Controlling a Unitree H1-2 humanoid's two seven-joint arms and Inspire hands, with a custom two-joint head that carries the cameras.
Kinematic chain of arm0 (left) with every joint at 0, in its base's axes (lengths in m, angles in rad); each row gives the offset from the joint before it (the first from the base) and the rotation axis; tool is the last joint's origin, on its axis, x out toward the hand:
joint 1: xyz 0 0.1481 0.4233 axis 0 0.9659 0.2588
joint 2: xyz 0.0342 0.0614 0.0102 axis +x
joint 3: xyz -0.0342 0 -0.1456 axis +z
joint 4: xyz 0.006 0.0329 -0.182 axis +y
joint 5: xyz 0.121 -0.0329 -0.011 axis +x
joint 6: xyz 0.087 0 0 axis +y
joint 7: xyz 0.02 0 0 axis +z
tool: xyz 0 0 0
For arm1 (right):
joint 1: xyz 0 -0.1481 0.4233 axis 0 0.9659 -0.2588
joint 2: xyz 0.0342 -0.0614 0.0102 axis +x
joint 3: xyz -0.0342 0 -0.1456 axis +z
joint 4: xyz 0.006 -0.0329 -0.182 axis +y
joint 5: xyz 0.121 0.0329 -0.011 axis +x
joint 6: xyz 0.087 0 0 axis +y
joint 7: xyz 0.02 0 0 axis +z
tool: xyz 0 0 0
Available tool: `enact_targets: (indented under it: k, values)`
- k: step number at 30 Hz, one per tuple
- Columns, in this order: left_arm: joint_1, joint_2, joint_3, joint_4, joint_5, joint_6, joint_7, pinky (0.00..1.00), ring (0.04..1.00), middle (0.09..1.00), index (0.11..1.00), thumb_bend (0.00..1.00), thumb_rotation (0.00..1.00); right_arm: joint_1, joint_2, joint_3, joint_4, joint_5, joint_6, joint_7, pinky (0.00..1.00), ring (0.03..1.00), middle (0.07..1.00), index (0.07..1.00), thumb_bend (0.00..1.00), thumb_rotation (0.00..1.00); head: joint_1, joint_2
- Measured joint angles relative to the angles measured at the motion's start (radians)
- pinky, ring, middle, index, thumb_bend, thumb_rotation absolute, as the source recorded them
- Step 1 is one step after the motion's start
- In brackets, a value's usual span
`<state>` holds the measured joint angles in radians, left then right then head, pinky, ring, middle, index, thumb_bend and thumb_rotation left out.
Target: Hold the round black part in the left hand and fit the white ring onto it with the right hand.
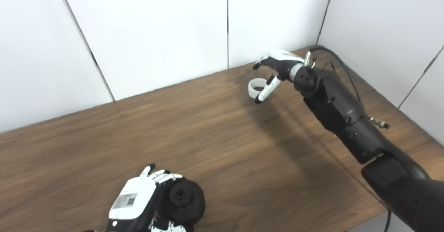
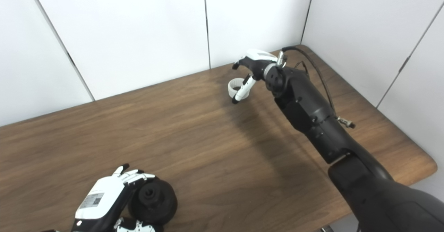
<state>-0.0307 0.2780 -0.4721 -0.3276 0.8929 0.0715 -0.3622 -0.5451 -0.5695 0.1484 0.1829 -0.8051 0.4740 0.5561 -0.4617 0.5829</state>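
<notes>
The round black part (image 1: 184,199), a thick disc with a hub hole in its middle, is at the table's near edge. My left hand (image 1: 138,202) is closed on it, fingers over its left side and thumb under its lower rim. The white ring (image 1: 253,86) lies on the table far back, near the wall. My right hand (image 1: 274,69) hovers over the ring with fingers and thumb spread. The thumb (image 2: 242,89) crosses the ring's right edge, while the fingers (image 1: 258,65) stay above it with a visible gap. Whether the thumb touches the ring I cannot tell.
The brown wooden table (image 1: 208,138) ends at white wall panels (image 1: 156,34) at the back and right. A black cable (image 1: 333,57) runs along my right forearm (image 1: 340,110) to the wrist. The table's right front corner (image 2: 428,164) is rounded.
</notes>
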Motion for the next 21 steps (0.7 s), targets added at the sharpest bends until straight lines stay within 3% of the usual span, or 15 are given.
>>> enact_targets:
  k: [10, 21]
  values:
    - [0.006, -0.003, 0.002, -0.003, 0.001, 0.002, 0.0, 1.0, 0.874, 0.774, 0.482, 0.53, 0.05, -0.031, 0.013, 0.011, 0.084, -0.039, 0.0, 0.017, 1.0, 1.0, 0.972, 0.86, 1.0, 0.26, 0.005, 0.002]
    - [0.01, -0.004, 0.005, -0.004, 0.001, 0.002, 0.001, 1.0, 0.879, 0.776, 0.481, 0.53, 0.05, -0.031, 0.015, 0.03, 0.111, -0.037, 0.0, -0.011, 1.0, 1.0, 0.959, 0.838, 0.97, 0.31, 0.011, 0.003]
